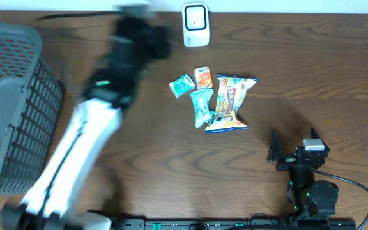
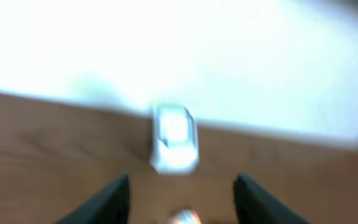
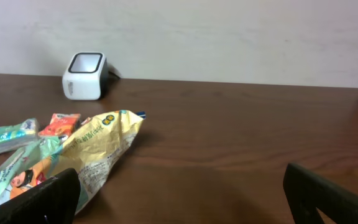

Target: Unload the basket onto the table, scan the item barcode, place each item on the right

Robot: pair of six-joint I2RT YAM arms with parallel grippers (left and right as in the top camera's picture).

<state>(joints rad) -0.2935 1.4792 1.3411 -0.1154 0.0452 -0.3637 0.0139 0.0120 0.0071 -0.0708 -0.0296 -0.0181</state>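
My left claw (image 2: pixel 181 183) gapes open, the white box-shaped scanner (image 2: pixel 174 146) just beyond it. Everything's blurred; an orange packet (image 2: pixel 184 218) is cut off.

At the left of the overhead view you'll see a grey mesh basket (image 1: pixel 11 102) standing on the dark wooden table (image 1: pixel 299 70), with a thin black cable (image 1: pixel 69 16) trailing in the air from my left gripper and a plain pale wall (image 3: pixel 229 37) rising behind the table.
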